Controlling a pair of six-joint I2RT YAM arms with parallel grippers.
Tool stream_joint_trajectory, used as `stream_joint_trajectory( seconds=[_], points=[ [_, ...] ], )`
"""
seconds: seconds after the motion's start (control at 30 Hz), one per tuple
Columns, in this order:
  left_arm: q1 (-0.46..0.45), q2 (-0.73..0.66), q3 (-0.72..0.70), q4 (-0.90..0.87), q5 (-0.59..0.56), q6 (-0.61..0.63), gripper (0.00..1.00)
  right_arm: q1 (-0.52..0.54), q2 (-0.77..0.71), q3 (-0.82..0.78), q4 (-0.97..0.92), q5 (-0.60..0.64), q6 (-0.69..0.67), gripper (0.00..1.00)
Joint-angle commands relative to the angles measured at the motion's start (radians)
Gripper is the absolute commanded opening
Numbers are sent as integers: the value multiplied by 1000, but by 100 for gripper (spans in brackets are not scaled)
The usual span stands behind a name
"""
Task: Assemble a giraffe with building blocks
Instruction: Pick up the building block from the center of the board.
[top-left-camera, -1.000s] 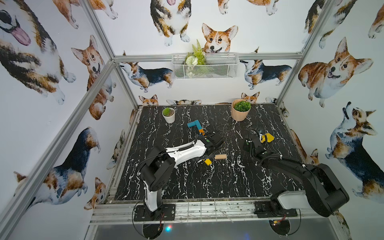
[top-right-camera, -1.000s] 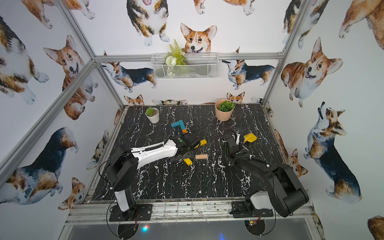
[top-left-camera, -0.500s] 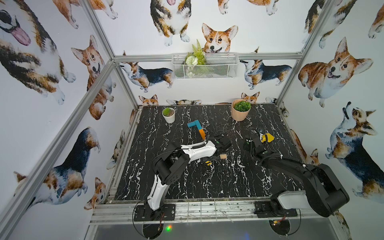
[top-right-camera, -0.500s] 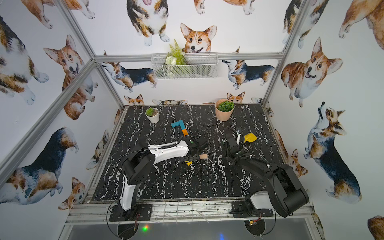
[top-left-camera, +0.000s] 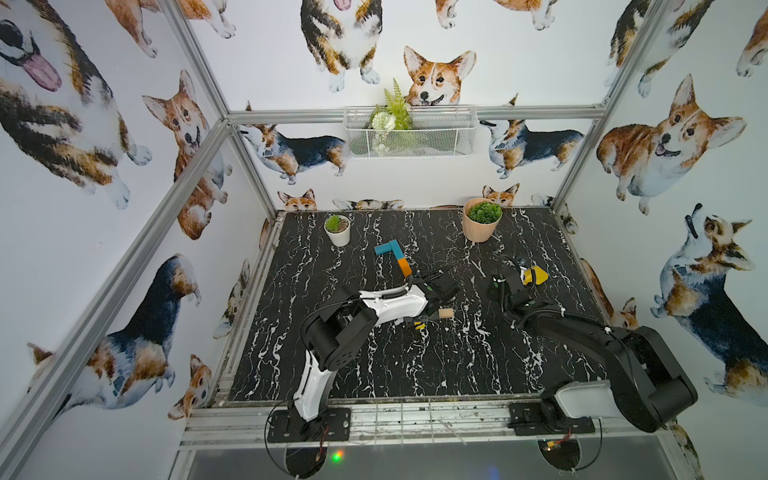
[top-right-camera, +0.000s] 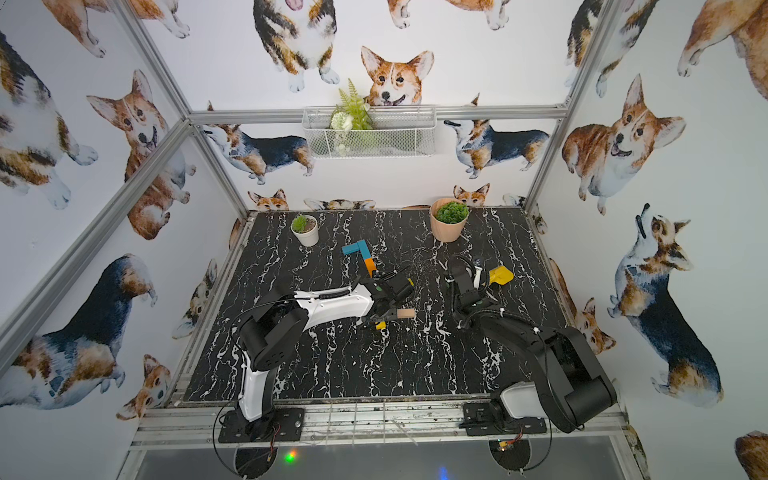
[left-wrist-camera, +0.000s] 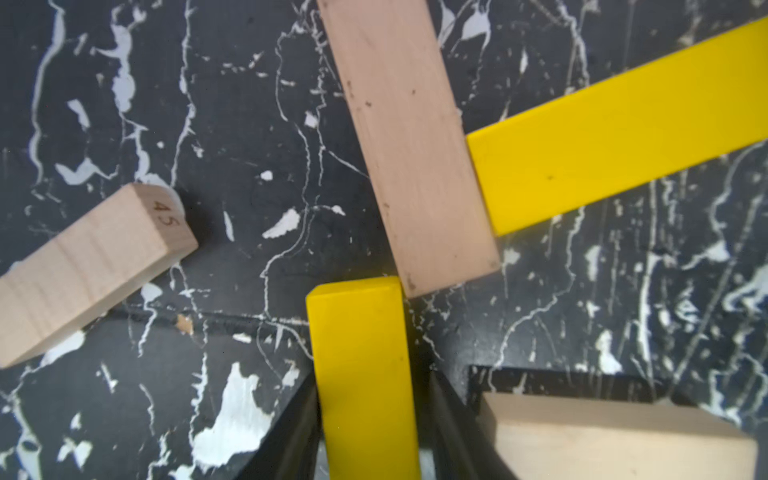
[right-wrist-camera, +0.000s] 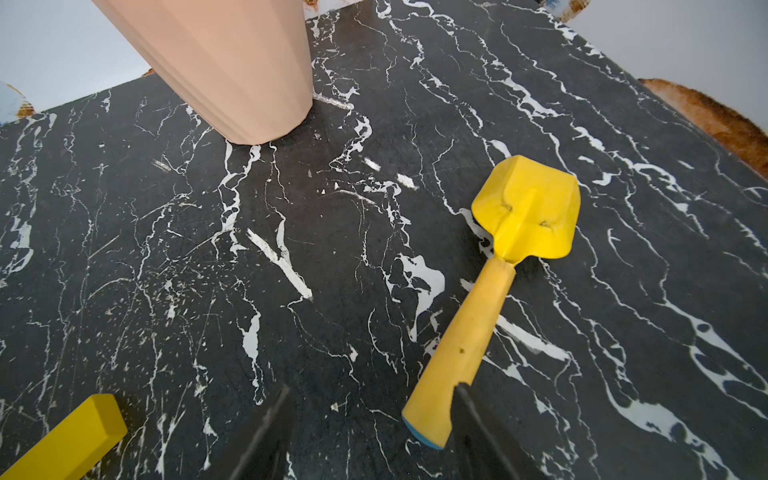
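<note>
The giraffe's teal head and neck (top-left-camera: 390, 249) and orange neck bar (top-left-camera: 404, 267) lie joined on the black marble table (top-left-camera: 374, 374). In the left wrist view my left gripper (left-wrist-camera: 370, 382) is shut on a yellow block (left-wrist-camera: 365, 353), one black finger against each long side. Ahead of it a tan block (left-wrist-camera: 411, 145) touches a second yellow block (left-wrist-camera: 615, 137). Two more tan blocks (left-wrist-camera: 91, 270) (left-wrist-camera: 615, 440) lie to either side. In both top views the left gripper (top-left-camera: 422, 321) (top-right-camera: 381, 320) is low beside a tan block (top-left-camera: 445, 313). My right gripper (right-wrist-camera: 372, 388) is open and holds nothing.
A yellow toy shovel (right-wrist-camera: 528, 208) lies with its handle end just inside one right finger (right-wrist-camera: 469, 415). A peach plant pot (top-left-camera: 481, 224) and a white pot (top-left-camera: 337, 230) stand at the back. A wire basket (top-left-camera: 409, 133) hangs on the rear wall.
The left arm shifted a little to the right over the loose blocks, and its jaws closed round the yellow block. The right arm stayed still.
</note>
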Motion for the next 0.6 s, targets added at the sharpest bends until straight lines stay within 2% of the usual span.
stream_joint_trajectory(
  seconds=[0.0, 0.17, 0.37, 0.47, 0.57],
  points=[
    [9, -6, -51, 6, 64, 84, 46, -3, -3, 5, -3, -2, 17, 64],
    [20, -18, -74, 16, 68, 140, 53, -8, 6, 8, -5, -13, 20, 64],
    [30, 17, -56, -18, 57, 209, 54, -13, 7, 9, -8, -17, 22, 64],
    [29, 14, -79, -3, 66, 229, 48, -16, 5, 8, -8, -15, 23, 64],
    [31, -8, -108, 1, 75, 235, 37, -18, 2, 7, -8, -20, 25, 64]
  ],
)
